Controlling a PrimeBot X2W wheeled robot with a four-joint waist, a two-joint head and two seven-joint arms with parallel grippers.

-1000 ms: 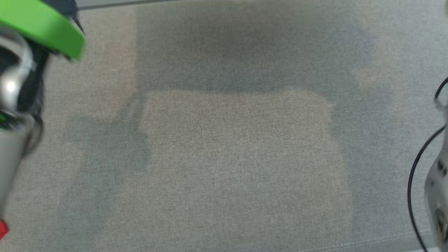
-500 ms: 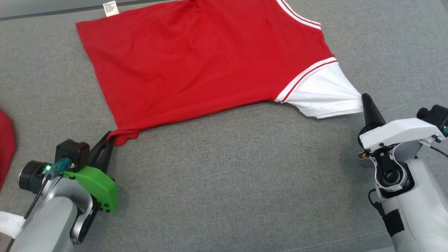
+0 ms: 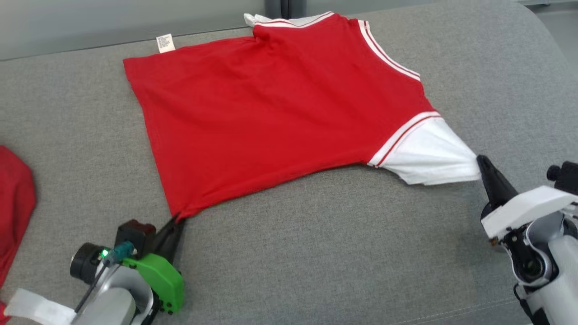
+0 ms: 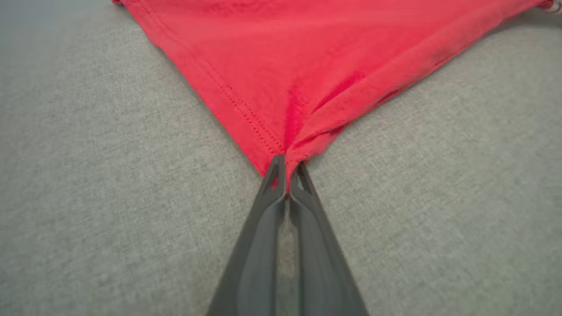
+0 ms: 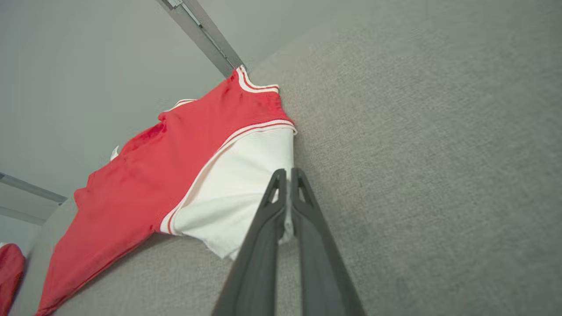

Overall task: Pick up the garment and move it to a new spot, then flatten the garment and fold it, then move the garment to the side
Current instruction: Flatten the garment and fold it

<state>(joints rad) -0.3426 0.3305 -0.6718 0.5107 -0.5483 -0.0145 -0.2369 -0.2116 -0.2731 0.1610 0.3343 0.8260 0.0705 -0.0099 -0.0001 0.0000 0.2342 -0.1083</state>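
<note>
Grey woven upholstery (image 3: 316,253) is spreading under everything. At 7 o'clock in the head view, the left gripper (image 3: 177,222) is clenching the hem corner of the garment (image 3: 280,113), its fingers pinched together on bunched red cloth. At 4 o'clock the right gripper (image 3: 481,160) is likewise clamping the tip of the white sleeve (image 3: 429,158). Between them the garment is lying spread toward 12 o'clock, taut along its near edge, with its other white sleeve reaching the far rim. To flatten it well, I judge both arms should be pulling evenly apart and low, so neither corner is slipping free. Open room is lying toward 6 o'clock. Another red cloth (image 3: 16,198) is crowding 9 o'clock, and the rim at 12 o'clock is leaving little spare room.
</note>
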